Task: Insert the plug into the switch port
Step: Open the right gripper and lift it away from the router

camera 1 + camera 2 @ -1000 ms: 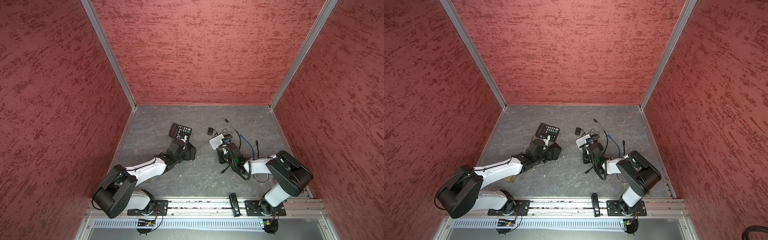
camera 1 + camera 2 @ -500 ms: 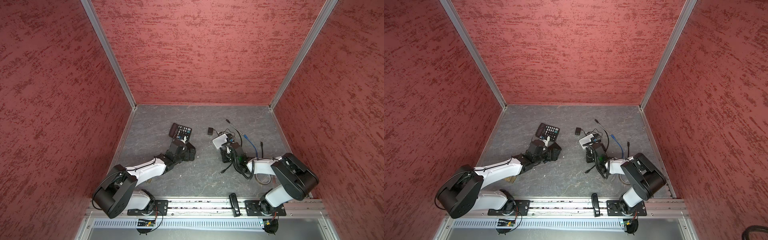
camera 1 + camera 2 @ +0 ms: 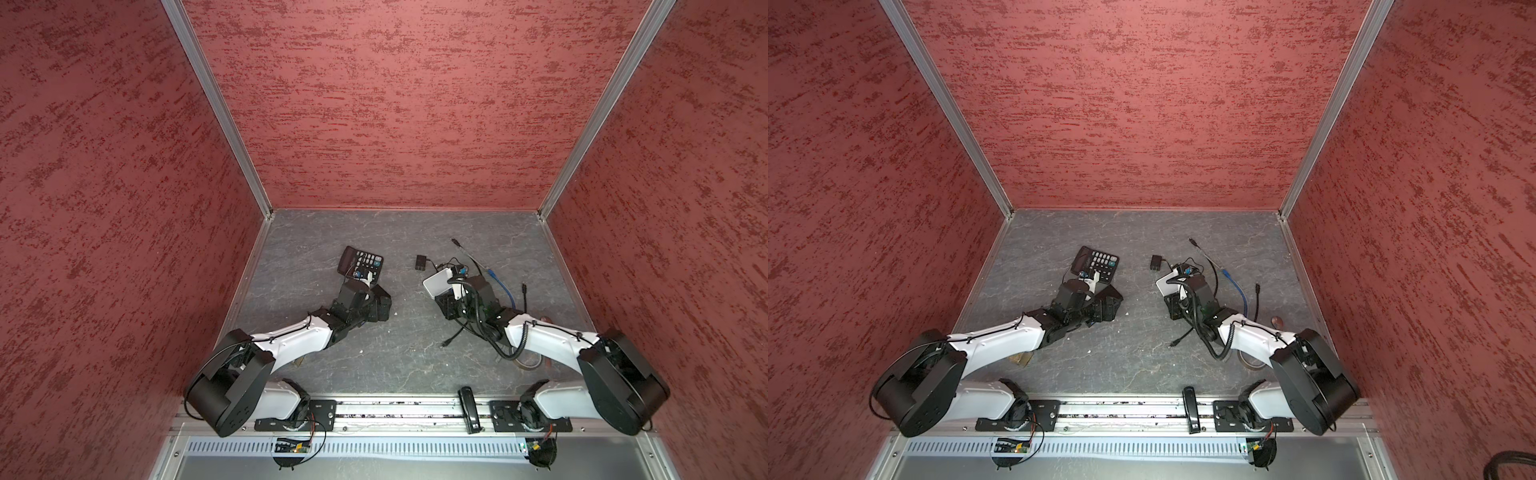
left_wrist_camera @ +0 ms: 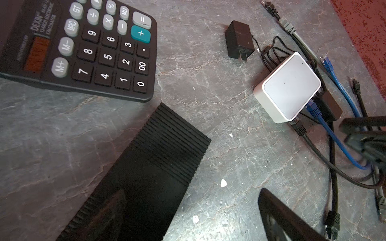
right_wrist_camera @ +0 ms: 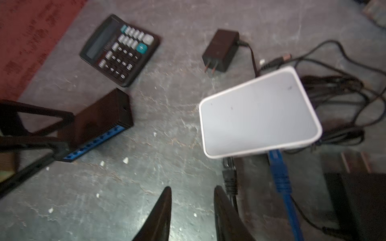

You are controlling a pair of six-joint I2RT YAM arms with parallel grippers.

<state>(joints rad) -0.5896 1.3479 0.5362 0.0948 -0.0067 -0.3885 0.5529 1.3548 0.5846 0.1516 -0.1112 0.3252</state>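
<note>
The black plug, a small moulded piece with a ribbed boot, lies just beside one fingertip of the right tool. Its long axis runs straight ahead of the tool and its nose sits at the near edge of the switch; I cannot tell whether it is seated in a port. The switch is one smooth white plastic box with rounded corners, directly ahead of that tool. One blue plug, also ribbed, enters the same edge further to the side, roughly parallel to the black one. The right tool's jaws stand apart, gripping nothing, with only bare worktop between them; the worktop is grey and veined like stone. Past the switch, thin black cables tangle, and one black adapter with two prongs lies flat. The left tool is spread wide over one black box with a ribbed top and a blue port strip, and worktop shows between box and finger. Beyond it lies one black calculator with grey keys.
</note>
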